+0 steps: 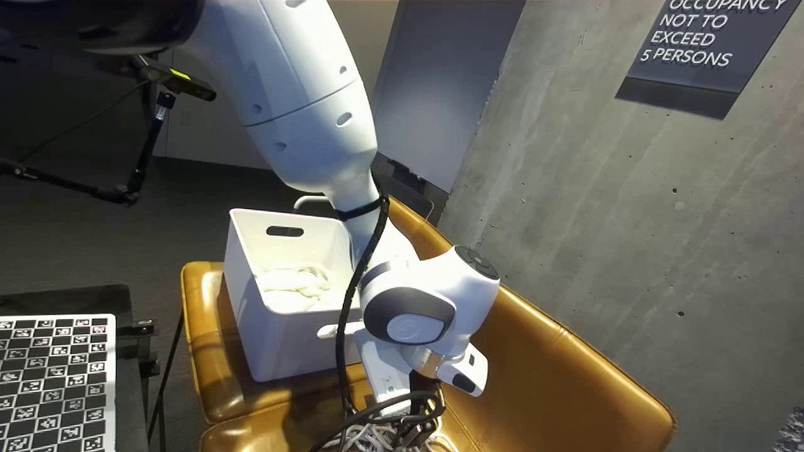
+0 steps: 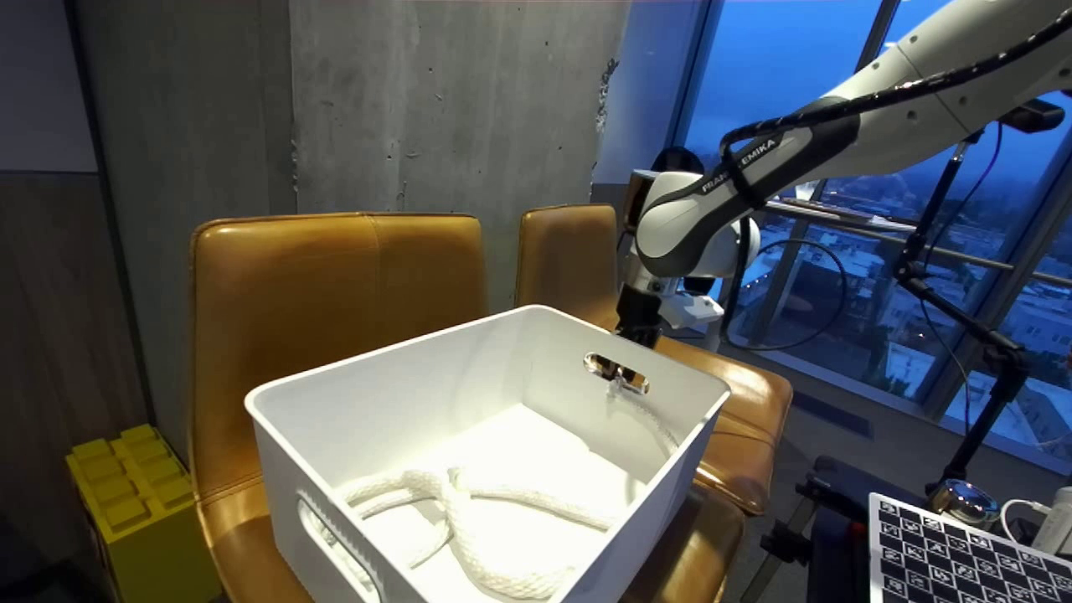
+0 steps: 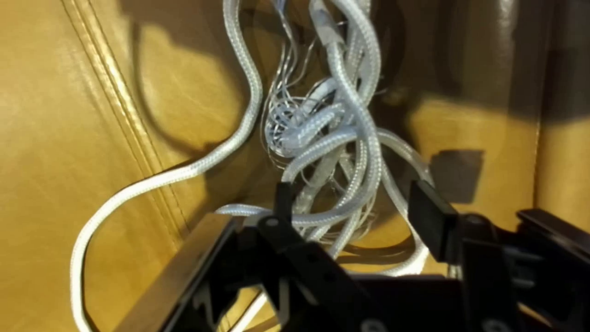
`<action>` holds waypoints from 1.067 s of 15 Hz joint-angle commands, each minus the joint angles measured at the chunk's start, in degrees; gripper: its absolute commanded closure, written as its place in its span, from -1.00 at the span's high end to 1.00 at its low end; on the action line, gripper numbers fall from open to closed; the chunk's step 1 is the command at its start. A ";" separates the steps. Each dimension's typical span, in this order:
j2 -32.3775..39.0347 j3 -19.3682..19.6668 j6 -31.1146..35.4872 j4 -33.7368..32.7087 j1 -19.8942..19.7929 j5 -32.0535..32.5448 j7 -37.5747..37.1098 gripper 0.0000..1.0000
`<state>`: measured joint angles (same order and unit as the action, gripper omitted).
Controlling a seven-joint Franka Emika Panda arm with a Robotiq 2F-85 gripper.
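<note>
"Outside the white box (image 2: 402,410), past its slotted end wall: what is shown?"

"A pile of pale rope (image 3: 364,120), tangled on the tan seat (image 2: 745,402) next to the box, with thin clear threads (image 3: 283,117) mixed in. The pincer (image 3: 355,210) hangs on that same side of the box, low over the pile."

"And the pincer's state?"

"Its black fingers (image 3: 428,219) stand well apart. Strands lie between them; none is seen pinched. Whether a fingertip touches rope cannot be told."

"Which relation counts most?"

"In my judgement, this one: the pile lies under the pincer and out past its fingertips, with its long axis running into the gap and crossing the line from fingertip to fingertip. One loose loop (image 3: 191,170) strays away from the main bundle."

"How does that axis stand to the box?"

"It cannot be read; the wrist view leaves the box out."

"Which arm is nearer?"

"Only one is present, the white arm (image 1: 301,81), reaching down beside the box."

"And inside the box?"

"White cord (image 2: 459,511) in loose bends across its floor, apart from the pincer."
</note>
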<state>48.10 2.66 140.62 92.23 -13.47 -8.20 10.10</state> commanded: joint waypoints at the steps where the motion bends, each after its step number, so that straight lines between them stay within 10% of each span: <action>1: 0.76 0.39 -0.80 -0.68 -0.23 1.07 -1.35 0.83; 3: 1.10 0.41 -0.81 -0.80 -0.35 1.02 -1.44 0.18; 11: 0.91 0.42 -0.64 -0.22 0.00 1.20 -1.80 -0.90; 16: -5.49 0.45 -2.69 2.83 1.36 1.68 -2.35 -0.97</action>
<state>48.17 2.89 140.46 92.28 -13.13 -7.94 9.47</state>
